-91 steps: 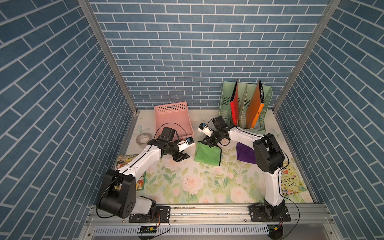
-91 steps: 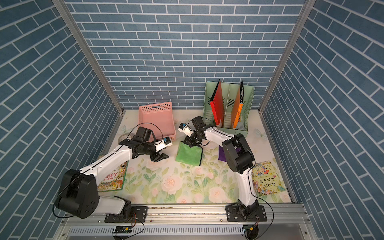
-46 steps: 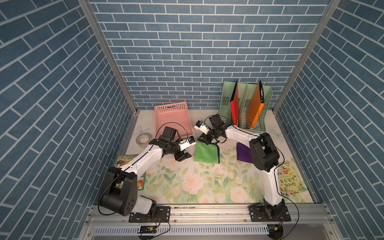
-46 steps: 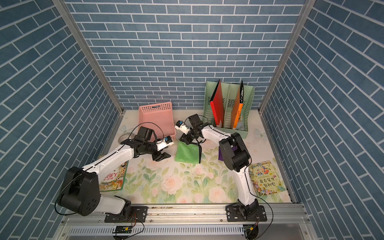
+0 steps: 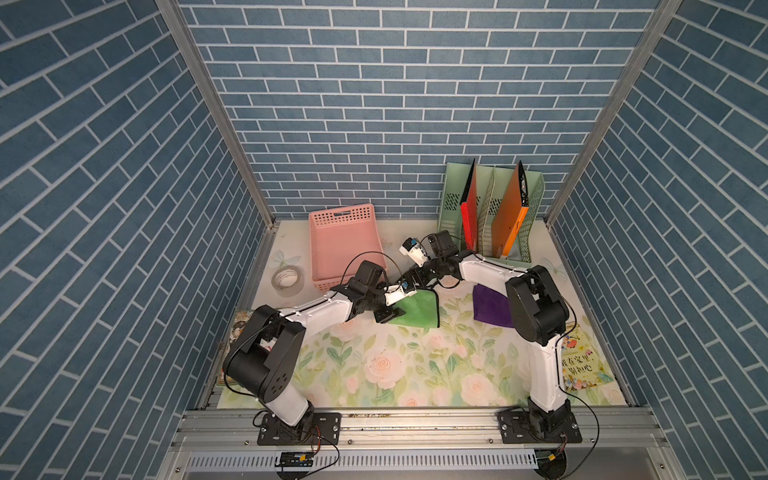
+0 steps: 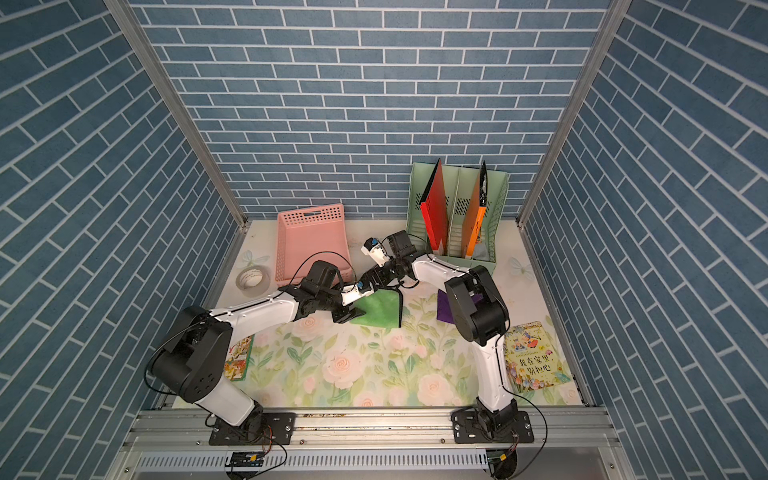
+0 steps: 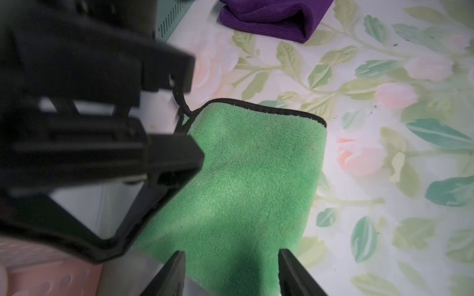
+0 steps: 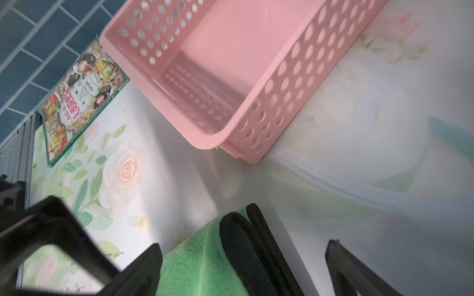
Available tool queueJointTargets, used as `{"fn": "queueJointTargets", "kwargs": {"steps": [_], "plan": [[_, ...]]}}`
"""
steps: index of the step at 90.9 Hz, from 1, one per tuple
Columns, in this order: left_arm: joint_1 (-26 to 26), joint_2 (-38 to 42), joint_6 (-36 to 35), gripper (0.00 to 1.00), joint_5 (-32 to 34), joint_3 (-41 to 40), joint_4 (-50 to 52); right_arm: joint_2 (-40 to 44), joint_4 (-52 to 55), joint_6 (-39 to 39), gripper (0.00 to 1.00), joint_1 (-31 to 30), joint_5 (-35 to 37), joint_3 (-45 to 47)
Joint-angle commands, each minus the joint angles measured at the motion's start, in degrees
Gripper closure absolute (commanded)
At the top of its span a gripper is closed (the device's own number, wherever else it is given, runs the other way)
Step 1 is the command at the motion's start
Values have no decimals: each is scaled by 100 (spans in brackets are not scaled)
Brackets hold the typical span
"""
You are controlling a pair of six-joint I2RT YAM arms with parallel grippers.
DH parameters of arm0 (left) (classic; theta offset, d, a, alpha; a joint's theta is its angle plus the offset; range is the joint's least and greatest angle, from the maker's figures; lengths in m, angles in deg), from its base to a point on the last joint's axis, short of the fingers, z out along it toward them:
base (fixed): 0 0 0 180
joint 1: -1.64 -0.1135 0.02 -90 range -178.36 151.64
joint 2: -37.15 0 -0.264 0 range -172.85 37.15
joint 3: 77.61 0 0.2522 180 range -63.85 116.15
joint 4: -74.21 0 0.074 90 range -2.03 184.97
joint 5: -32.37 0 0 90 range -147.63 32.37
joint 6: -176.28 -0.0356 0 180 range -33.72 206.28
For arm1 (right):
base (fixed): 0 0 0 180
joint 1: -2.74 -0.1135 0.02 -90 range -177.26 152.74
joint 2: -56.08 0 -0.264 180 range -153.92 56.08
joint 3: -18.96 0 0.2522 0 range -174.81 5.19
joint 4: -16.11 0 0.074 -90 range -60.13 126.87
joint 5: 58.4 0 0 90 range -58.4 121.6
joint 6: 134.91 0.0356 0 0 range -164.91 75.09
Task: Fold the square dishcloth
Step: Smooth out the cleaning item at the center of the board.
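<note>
Floral table mat [image 5: 374,365], green dishcloth [image 5: 417,309] lying folded just beside the pink basket [image 5: 343,245].
Right gripper [image 8: 243,246] gapes around its trimmed corner and left gripper [image 7: 230,253] is parted over it, neither pinching (unpinned layers may spring open or drag). Basket holds nothing; file rack [image 5: 490,216], well apart from it, holds a red folder [image 5: 467,208] and an orange folder [image 5: 509,220].

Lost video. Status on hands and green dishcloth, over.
Right hand open at dishcloth corner; left hand open over its edge. Dishcloth flat, doubled. Purple cloth lies apart.
</note>
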State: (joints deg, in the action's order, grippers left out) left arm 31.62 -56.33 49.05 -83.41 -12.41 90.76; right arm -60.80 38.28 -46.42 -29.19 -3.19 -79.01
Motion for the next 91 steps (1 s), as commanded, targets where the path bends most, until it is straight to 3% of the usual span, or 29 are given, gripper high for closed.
{"fn": "queueJointTargets", "kwargs": {"steps": [1,16,29,35,40,46,51,60,75,84,91], "plan": [[14,-100,115,38,284,-136,-426,854,-629,760,0,293,159,435],[21,-289,84,39,620,-63,-270,1680,-477,1123,0,516,998,1234],[28,-472,299,39,958,195,106,2464,-651,1784,0,588,2376,1899],[26,-626,445,39,1054,425,409,2625,-763,1746,0,635,2196,2221],[30,-811,496,38,1142,567,584,2629,-970,1864,0,693,1475,2462],[27,-1057,514,39,1279,767,869,2544,-1053,2142,0,605,1224,2624],[26,-1217,512,40,1362,869,1011,2625,-1382,2398,9,409,1294,2938],[28,-1216,478,40,1334,823,1024,2825,-1991,2819,35,-100,1525,3462],[20,-1037,466,39,1224,778,1010,2034,-2262,3264,73,-306,1511,3442],[17,-974,466,39,1077,793,1061,1378,-2228,3410,84,-289,1495,3232],[18,-976,410,39,1076,833,1123,919,-2253,3526,85,-196,1509,3192]]}}
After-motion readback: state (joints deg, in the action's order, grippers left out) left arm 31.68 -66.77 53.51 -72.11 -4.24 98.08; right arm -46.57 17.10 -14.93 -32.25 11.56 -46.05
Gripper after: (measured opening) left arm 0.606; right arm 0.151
